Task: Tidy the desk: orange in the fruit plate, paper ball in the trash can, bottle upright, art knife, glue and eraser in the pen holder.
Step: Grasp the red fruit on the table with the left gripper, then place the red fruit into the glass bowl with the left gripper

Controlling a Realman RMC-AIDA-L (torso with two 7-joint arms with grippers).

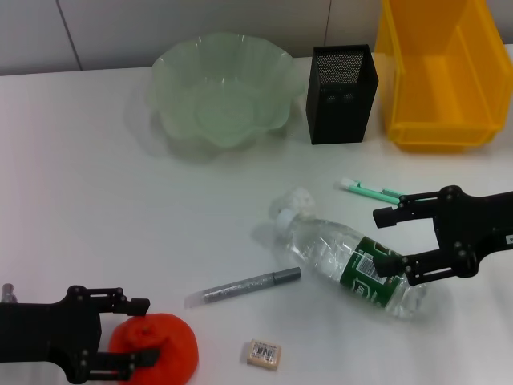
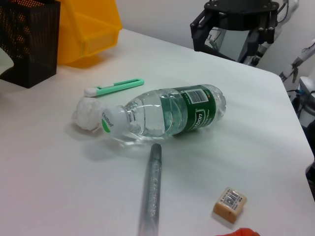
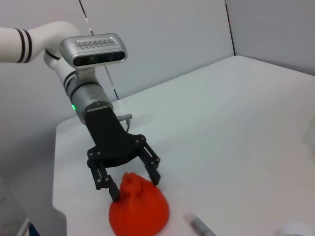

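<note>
With my left gripper [image 1: 143, 331] splayed around the orange [image 1: 156, 347], near left, I clench next, then lift to the plate [image 1: 220, 92]; right gripper [image 1: 390, 238] gapes over the bottle [image 1: 345, 262].

We see the orange [image 1: 160, 346] cut by the head view's bottom edge, partly behind the left gripper [image 1: 143, 330]. Trash can [image 1: 439, 72] cropped top & right. Eraser [image 1: 264, 354] label unreadable.
</note>
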